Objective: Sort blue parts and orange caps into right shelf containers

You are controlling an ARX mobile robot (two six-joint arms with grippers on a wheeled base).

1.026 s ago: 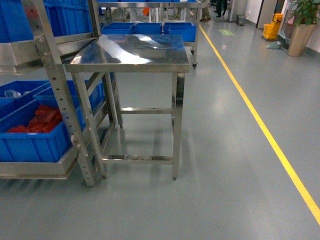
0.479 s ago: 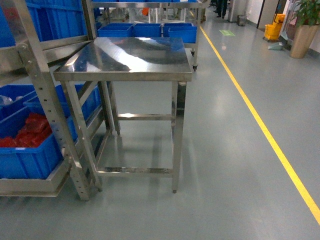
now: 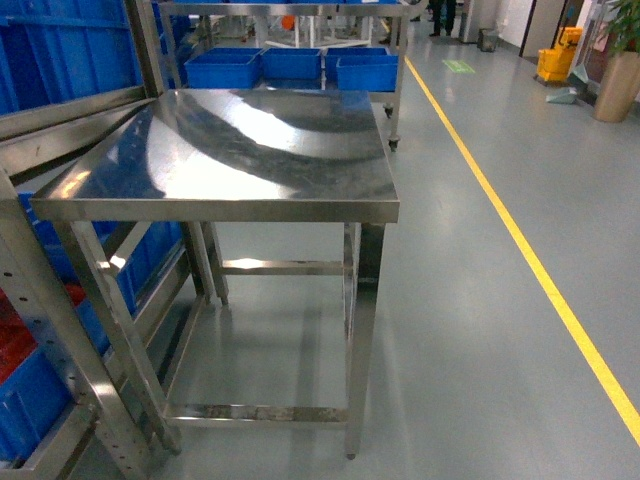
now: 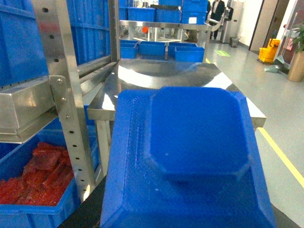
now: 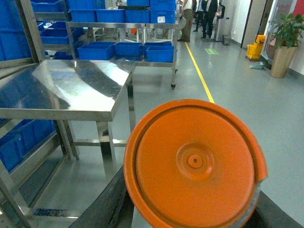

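A large blue part (image 4: pixel 190 152) fills the left wrist view, and my left gripper (image 4: pixel 185 213) is shut on it, its fingers hidden beneath. A round orange cap (image 5: pixel 192 164) sits between the black fingers (image 5: pixel 102 204) of my right gripper (image 5: pixel 192 194), which is shut on it. Neither gripper shows in the head view. A steel shelf rack (image 4: pixel 66 109) stands at the left with blue containers (image 3: pixel 60 45) on its levels. One low container (image 4: pixel 33 209) holds red pieces. More blue containers (image 3: pixel 290 65) sit on a low shelf far ahead.
A bare stainless-steel table (image 3: pixel 230 150) stands straight ahead, butted against the rack. A yellow floor line (image 3: pixel 530 250) runs along the right over open grey floor. A potted plant (image 3: pixel 620 70) and a yellow mop bucket (image 3: pixel 555 60) stand far right. People (image 5: pixel 204 12) stand in the distance.
The head view has closed in on the steel table, which now looks larger and nearer. The rack and its crate of red pieces have slid off toward the left edge.
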